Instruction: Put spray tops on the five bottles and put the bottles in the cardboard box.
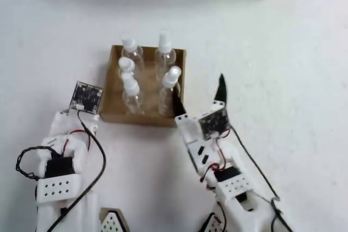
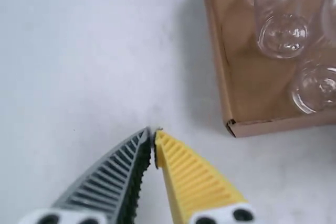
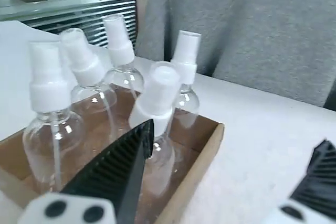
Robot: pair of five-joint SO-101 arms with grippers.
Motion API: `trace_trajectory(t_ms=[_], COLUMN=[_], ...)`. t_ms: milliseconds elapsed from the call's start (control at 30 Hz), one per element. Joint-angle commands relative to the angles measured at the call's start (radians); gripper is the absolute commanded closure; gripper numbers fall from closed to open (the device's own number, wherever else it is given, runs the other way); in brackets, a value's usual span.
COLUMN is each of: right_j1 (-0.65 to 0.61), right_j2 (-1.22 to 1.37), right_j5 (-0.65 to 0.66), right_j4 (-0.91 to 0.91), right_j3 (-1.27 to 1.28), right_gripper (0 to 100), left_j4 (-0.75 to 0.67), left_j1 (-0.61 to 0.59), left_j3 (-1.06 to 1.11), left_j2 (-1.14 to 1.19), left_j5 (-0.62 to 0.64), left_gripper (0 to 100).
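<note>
The clear walls of the five bottles (image 3: 52, 129) were hard to make out against the cardboard box (image 1: 136, 117), in which all were stood upright with spray tops (image 3: 157, 93) fitted. The left gripper (image 2: 153, 132) was held pressed together, pointed down at the white table (image 1: 283, 52) beside the box. The right gripper (image 1: 197, 86) was spread wide near the box's corner. A grey chair (image 3: 252, 24) was seen behind.

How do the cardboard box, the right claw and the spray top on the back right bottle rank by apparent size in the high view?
1. cardboard box, clearly the largest.
2. right claw, spread open beside the box.
3. spray top, by far the smallest.
</note>
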Motion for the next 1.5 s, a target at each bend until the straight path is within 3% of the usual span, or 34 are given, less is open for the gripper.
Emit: trace_trajectory(t_ms=[0, 300, 533, 667, 833, 967, 1133, 1467], right_j1=[0.07, 0.108, 0.22, 0.252, 0.354, 0.43, 0.484, 0.529], right_j2=[-0.213, -0.65, -0.987, -0.954, -0.972, -0.972, -0.97, -0.975], right_j5=[0.002, -0.003, -0.17, -0.176, -0.175, -0.181, -0.175, -0.175], right_j4=[0.268, 0.849, 1.213, 1.257, 1.262, 1.362, 1.5, 1.738], right_j3=[0.012, 0.021, 0.028, 0.026, 0.026, 0.026, 0.026, 0.026], right_gripper=[61.1, 61.1, 61.3, 71.3, 99.2, 92.8, 98.1, 98.1], left_j4=[-0.032, -0.032, -0.032, -0.032, -0.023, -0.023, -0.031, -0.032], left_j1=[-0.004, -0.002, -0.001, -0.001, -0.001, 0.001, -0.002, -0.008], left_j3=[0.003, 0.026, 0.068, 0.097, 0.101, 0.103, 0.149, 0.164], left_j2=[-0.012, -0.013, -0.013, -0.013, -0.013, -0.013, -0.013, -0.013], left_j5=[-0.008, -0.008, -0.008, -0.003, 0.0, 0.0, 0.0, -0.008], left_gripper=[98, 98, 98, 98, 98, 98, 98, 98])
